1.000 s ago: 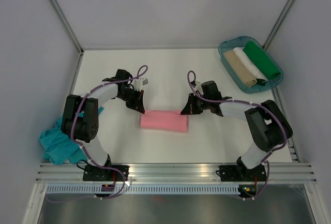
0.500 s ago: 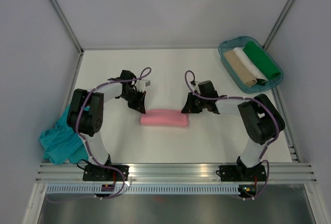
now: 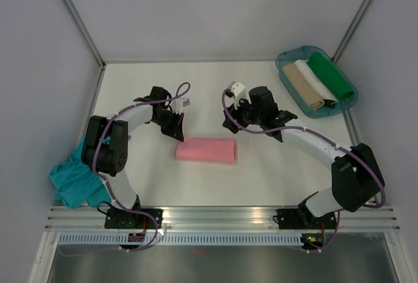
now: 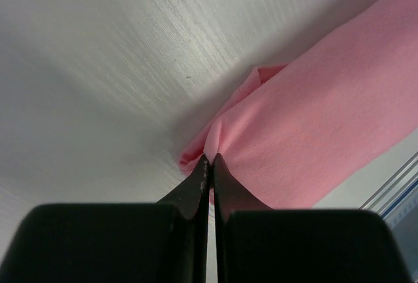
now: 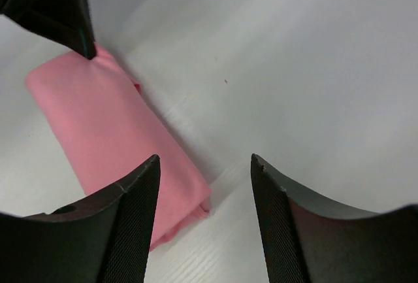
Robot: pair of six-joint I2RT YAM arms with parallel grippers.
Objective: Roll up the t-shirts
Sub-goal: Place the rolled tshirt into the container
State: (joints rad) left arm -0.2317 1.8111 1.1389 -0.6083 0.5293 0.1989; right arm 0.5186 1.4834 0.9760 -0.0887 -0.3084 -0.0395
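While a small pucker of cloth is being pinched between the clenched tips of the left claw (image 4: 210, 165), the salmon-pink cloth t-shirt (image 3: 206, 149) is lying as a short, tight roll in the middle of the white surface (image 3: 274, 178). Its long axis is running left to right, roughly parallel to the near edge. The grip is being made at the roll's far left corner, so the roll is being held by the left arm alone. The right claw (image 5: 206, 214) is being carried above and just beyond the roll's right end, with its jaws spread and nothing grasped between them. From that claw the roll is lying down and to the left, near but not touching. The rolling of this shirt is being judged as good as done. A crumpled teal-blue cloth t-shirt (image 3: 73, 180) is hanging over the left edge of the surface, well apart from both claws and nearer the left arm's base, so that arm is being judged the better placed to fetch it. A blue-green plastic tray (image 3: 290, 53) of rolled cloths is sitting at the far right corner.
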